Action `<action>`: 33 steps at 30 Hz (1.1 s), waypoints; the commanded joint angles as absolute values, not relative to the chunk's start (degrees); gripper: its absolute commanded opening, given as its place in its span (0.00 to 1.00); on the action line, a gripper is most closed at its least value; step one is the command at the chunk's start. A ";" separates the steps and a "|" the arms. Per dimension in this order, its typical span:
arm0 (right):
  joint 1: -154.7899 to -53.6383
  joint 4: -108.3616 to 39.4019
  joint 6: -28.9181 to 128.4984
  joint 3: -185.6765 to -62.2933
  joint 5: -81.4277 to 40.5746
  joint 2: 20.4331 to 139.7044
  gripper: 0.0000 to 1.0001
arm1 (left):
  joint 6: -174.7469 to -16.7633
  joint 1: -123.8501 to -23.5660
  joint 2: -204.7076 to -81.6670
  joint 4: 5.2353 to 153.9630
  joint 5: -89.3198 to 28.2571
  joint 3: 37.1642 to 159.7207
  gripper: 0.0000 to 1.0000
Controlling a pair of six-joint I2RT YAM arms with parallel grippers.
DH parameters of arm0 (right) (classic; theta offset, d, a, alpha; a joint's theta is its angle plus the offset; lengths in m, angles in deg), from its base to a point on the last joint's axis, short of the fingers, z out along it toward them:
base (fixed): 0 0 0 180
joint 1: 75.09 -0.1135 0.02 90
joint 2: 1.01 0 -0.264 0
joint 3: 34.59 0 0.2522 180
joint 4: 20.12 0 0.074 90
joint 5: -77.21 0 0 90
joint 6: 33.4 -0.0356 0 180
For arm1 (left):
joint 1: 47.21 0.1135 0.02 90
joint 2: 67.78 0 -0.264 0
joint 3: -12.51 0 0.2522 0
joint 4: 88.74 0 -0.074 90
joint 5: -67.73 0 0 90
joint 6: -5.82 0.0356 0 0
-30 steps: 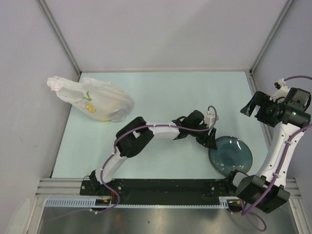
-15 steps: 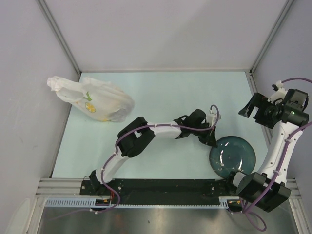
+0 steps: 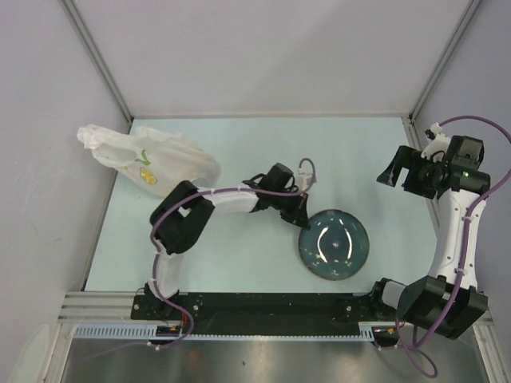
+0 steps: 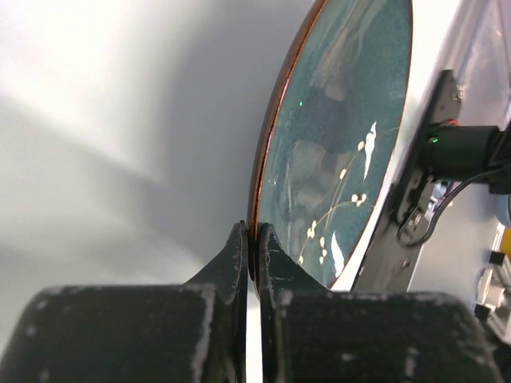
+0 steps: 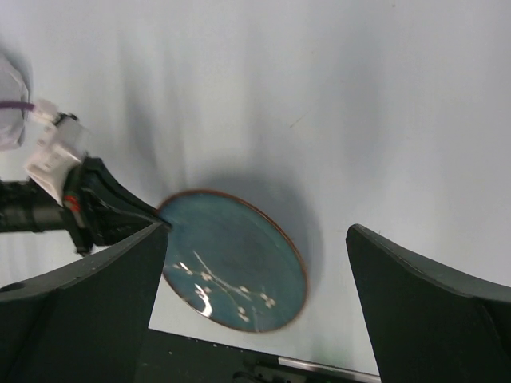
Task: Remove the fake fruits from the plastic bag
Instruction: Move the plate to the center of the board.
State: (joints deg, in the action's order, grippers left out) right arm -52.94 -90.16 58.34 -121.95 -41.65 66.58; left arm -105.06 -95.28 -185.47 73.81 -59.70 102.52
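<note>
The plastic bag lies crumpled at the far left of the table, white with green and yellow marks. The fake fruits are hidden from view. My left gripper is shut on the left rim of a round dark blue-green plate at the table's middle, well right of the bag. In the left wrist view the fingers pinch the plate at its brown edge. My right gripper hangs open above the right side of the table with nothing between its fingers; its camera looks down on the plate.
Grey walls enclose the table on the left, back and right. The arms' black base rail runs along the near edge, just below the plate. Bare table surface lies between bag and plate.
My left gripper has shut on the plate's rim and dragged the plate left, toward the table's middle. The right gripper has shifted slightly up and left, still open.
</note>
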 commanded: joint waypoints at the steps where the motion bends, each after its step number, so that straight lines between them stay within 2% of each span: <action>1: -56.36 -87.41 59.15 -122.27 -41.00 67.80 1.00 | -99.63 -87.66 -175.90 71.07 -55.49 93.63 0.00; 6: -60.75 -85.75 59.07 -122.18 -40.38 69.56 1.00 | -99.73 -83.25 -167.81 71.25 -59.35 83.70 0.00; 15: -64.97 -82.93 58.01 -122.44 -40.38 72.72 1.00 | -92.89 -77.36 -160.86 66.69 -56.11 75.59 0.00; 18: -67.52 -82.66 58.45 -123.40 -40.30 73.87 1.00 | -89.10 -76.92 -161.91 62.12 -53.48 75.14 0.00; 25: -73.06 -80.65 59.24 -126.48 -40.03 77.64 1.00 | -87.52 -75.34 -158.49 62.73 -44.61 75.75 0.00; 30: -78.07 -80.20 60.38 -129.47 -39.51 82.39 1.00 | -81.72 -72.26 -159.36 57.91 -43.19 76.46 0.00; 33: -82.18 -80.20 62.58 -133.33 -38.10 85.55 1.00 | -78.91 -71.30 -165.15 49.48 -45.03 78.82 0.00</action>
